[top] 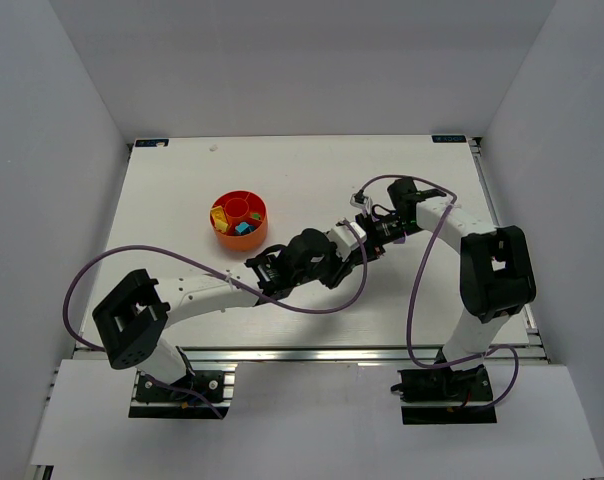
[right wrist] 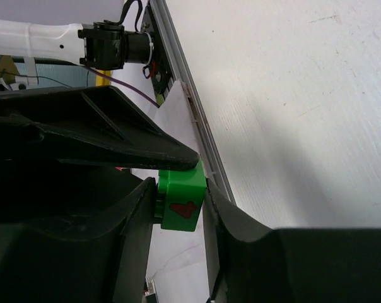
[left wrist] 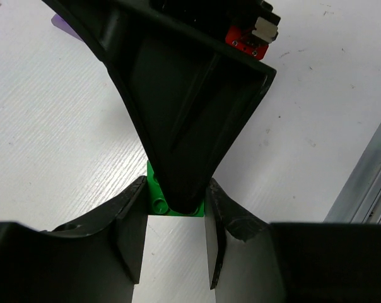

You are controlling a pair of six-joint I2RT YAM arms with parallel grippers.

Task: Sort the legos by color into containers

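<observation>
A green lego (left wrist: pixel 156 197) with a red mark on one face (right wrist: pixel 181 203) is held above the table between both grippers at mid-table. My left gripper (left wrist: pixel 176 189) has its fingers closed on two sides of it. My right gripper (right wrist: pixel 181 189) is closed on it from the other direction, and one of its fingers (left wrist: pixel 184 126) covers most of the brick in the left wrist view. In the top view the two grippers meet at the lego, left (top: pixel 342 256) and right (top: pixel 367 245). The orange dish (top: pixel 228 238) stands to the left, holding yellow (top: pixel 220 215), teal (top: pixel 242 228) and green pieces.
Purple cables (top: pixel 382 180) loop over the table around both arms. The table's metal rail (right wrist: pixel 190 107) runs along the near edge. The left arm's white link (top: pixel 197 295) lies low across the front of the table.
</observation>
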